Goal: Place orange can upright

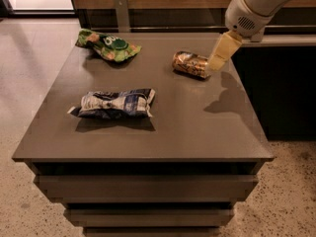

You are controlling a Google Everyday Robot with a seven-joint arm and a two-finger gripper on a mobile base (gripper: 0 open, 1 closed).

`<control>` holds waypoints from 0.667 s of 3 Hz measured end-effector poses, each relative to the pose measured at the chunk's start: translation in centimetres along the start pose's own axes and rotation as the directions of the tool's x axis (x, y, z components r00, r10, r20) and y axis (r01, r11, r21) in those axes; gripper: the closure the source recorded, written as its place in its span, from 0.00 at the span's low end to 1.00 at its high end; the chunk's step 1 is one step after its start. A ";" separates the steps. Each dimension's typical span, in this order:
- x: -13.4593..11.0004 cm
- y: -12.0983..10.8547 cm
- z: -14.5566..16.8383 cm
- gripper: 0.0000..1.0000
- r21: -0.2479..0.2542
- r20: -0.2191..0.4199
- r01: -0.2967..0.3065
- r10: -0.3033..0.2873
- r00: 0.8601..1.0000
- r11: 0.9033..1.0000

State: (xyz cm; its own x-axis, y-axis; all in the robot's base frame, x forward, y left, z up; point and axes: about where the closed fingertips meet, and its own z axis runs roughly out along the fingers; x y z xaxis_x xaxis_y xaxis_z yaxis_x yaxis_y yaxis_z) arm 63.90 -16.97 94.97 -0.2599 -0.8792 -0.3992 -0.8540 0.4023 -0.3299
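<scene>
Three items lie on the desk (197, 122). The rear snack bag (108, 46) lies near the rear left corner, close to the rear edge. The front snack bag (114, 104) lies left of centre, between the rear snack bag and the front edge, well apart from both. The can (190, 64) lies on its side in the rear right part, nearer the rear edge than the front edge. The gripper (217, 60) hangs just right of the can, at its right end, inside the right edge; contact cannot be determined. The arm (256, 6) enters from above the rear right corner.
</scene>
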 end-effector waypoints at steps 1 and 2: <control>-1.2 -0.7 2.5 0.00 -0.036 -0.065 0.024 -0.026 0.998 0.999; -2.2 -0.7 4.9 0.00 -0.083 -0.119 0.043 -0.053 0.991 0.996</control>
State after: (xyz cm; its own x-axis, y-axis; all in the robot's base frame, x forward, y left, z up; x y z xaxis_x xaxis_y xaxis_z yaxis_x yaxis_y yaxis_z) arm 67.30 -14.10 91.87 -0.2662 -0.9234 -0.2766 -0.8990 0.3414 -0.2744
